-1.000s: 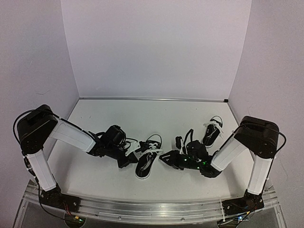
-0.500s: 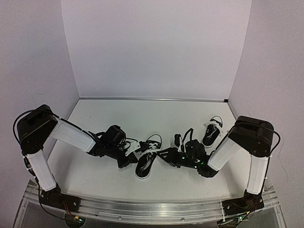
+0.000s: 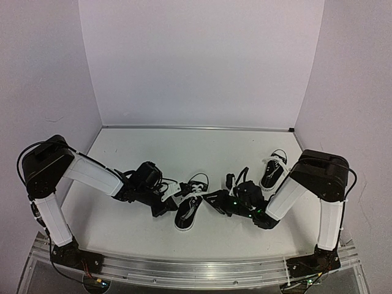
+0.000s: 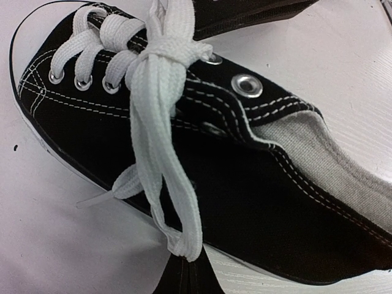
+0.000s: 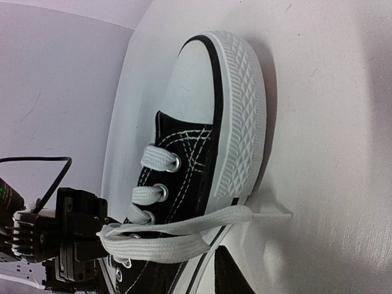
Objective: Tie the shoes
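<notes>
A black sneaker [image 3: 189, 209] with a white sole lies between my two grippers; it also fills the left wrist view [image 4: 245, 184] and shows in the right wrist view [image 5: 196, 141]. Its white laces [image 4: 160, 92] are crossed into a knot over the eyelets. My left gripper [image 3: 169, 205] is shut on a lace loop [image 4: 187, 245] at the shoe's left side. My right gripper [image 3: 212, 201] sits at the shoe's right side, open at the end of another lace loop [image 5: 165, 248]. The second sneaker [image 3: 274, 167] lies at the right rear, untouched.
White walls enclose the table [image 3: 184, 147] at the back and sides. The left gripper's body [image 5: 70, 239] shows beyond the shoe in the right wrist view. A metal rail [image 3: 184, 269] runs along the near edge.
My right gripper has crept a little to the left, closer to the shoe. The left gripper and both shoes have stayed put.
</notes>
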